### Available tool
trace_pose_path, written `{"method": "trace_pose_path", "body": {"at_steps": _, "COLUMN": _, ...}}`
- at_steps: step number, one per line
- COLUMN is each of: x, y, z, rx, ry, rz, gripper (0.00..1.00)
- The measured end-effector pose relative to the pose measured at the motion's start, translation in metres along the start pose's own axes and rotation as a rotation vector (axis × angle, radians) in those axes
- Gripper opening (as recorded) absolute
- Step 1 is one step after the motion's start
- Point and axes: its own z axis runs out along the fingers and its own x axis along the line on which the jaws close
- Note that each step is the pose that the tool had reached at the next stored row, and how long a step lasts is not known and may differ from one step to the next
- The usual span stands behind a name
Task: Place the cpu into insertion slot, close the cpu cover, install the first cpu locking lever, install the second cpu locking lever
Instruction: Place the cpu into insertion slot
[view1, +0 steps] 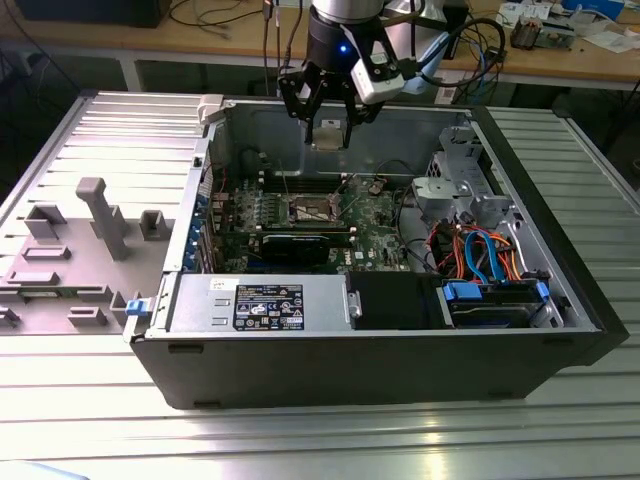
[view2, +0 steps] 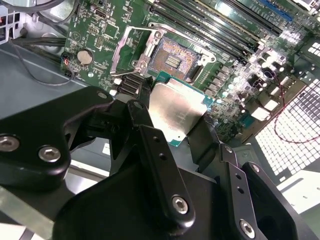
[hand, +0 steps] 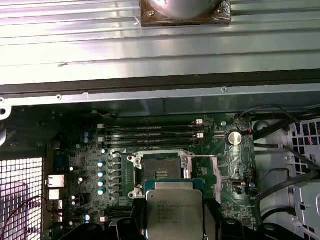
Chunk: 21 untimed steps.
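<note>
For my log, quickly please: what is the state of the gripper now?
The gripper is shut on the cpu, which is not yet in the insertion slot.

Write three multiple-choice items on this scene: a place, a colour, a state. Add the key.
1. Where is the cpu? A in the insertion slot; B in the pincer, above the motherboard; C on the grey power-supply box.
2. What colour is the cpu's edge? A red; B green; C black.
3. The insertion slot is: A empty; B filled; C covered by a fan.
Key: B, the fingers clamp it in the second wrist view; B, a green rim borders the silvery face; A, its golden-brown centre lies bare.
</note>
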Motion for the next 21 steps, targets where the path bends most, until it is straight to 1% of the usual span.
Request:
{"method": "trace_pose_path", "body": {"at_steps": 7, "x": 0.0000, "y": 0.0000, "z": 0.0001, "rx": -0.0003, "ry": -0.0016, "rz": 0.019, "gripper": 0.55}}
{"method": "trace_pose_path", "body": {"at_steps": 21, "x": 0.0000, "y": 0.0000, "z": 0.0005, "rx": -0.0009, "ry": -0.0038, "rz": 0.043, "gripper": 0.55}}
